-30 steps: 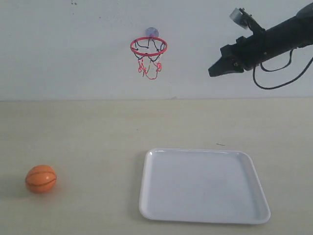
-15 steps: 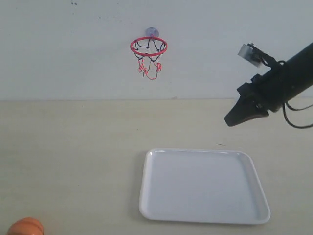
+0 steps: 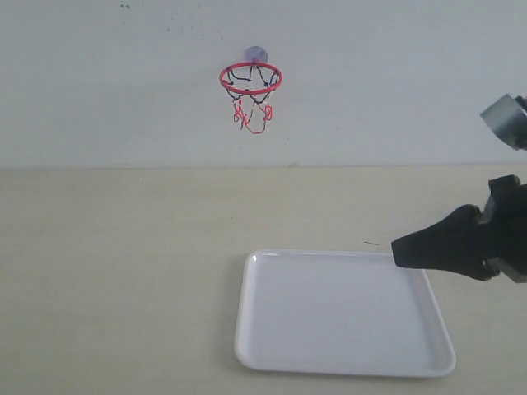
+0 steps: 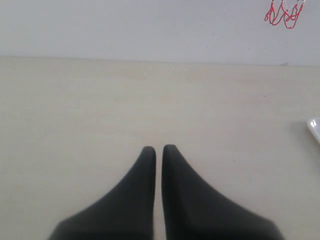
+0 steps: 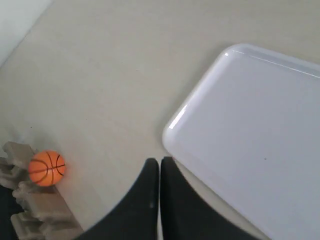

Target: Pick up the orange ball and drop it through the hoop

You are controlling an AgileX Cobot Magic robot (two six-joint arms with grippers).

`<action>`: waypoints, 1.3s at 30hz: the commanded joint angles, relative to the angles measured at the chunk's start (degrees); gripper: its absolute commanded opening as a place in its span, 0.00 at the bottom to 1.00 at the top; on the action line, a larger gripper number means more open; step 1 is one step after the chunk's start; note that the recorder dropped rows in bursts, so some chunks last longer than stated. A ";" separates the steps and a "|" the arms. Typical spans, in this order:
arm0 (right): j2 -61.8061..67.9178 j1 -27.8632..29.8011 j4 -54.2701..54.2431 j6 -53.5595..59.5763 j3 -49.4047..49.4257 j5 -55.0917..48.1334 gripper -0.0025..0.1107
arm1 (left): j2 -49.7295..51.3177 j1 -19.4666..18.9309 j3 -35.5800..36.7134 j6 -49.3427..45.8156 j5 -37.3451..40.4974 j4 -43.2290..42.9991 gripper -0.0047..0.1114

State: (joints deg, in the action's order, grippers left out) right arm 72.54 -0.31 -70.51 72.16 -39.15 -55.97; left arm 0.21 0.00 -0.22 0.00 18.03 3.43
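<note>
The orange ball shows only in the right wrist view, resting against a beige notched fixture far from the tray; it is out of the exterior view. The hoop, a red ring with string net, hangs on the back wall; its red net strings show in the left wrist view. My right gripper is shut and empty, hovering over the tray's right far edge; its fingertips sit near the tray corner. My left gripper is shut and empty above bare table, unseen in the exterior view.
A white tray lies on the beige table at centre right; its corner appears in the right wrist view and a sliver of its edge in the left wrist view. The white wall rises behind the table.
The ball rolled toward the front left and left the exterior view. My right arm swung level out from the wall and to the right, to over the tray's right side.
</note>
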 commanded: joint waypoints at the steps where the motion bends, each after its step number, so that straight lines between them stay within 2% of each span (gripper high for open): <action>1: -6.21 0.10 -0.85 1.09 1.89 -2.70 0.02 | -0.21 0.00 0.22 0.32 0.02 0.35 0.08; 15: -10.73 0.10 -0.99 1.24 1.89 -3.24 0.02 | -0.21 0.00 0.22 0.32 0.02 0.35 0.08; 19: -13.71 0.10 -0.99 1.27 1.89 0.07 0.02 | -0.21 0.00 0.22 0.32 0.02 0.35 0.08; 23: -19.89 0.10 -1.21 0.23 2.03 5.50 0.02 | -0.21 0.00 0.22 0.32 0.02 0.35 0.08; 28: -28.49 0.10 -2.10 0.14 6.59 17.19 0.02 | -0.21 0.00 0.22 0.32 0.02 0.35 0.08; 35: -44.90 0.10 -4.33 -0.29 21.55 36.03 0.02 | -0.21 0.00 0.22 0.32 0.02 0.35 0.08; 39: -56.98 0.10 -4.33 -0.29 28.67 39.96 0.02 | -0.21 0.00 0.22 0.32 0.02 0.35 0.08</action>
State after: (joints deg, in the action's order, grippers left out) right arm 21.71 -0.31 -74.04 71.84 -13.92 -19.33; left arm 0.21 0.00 -0.22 0.00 18.03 3.43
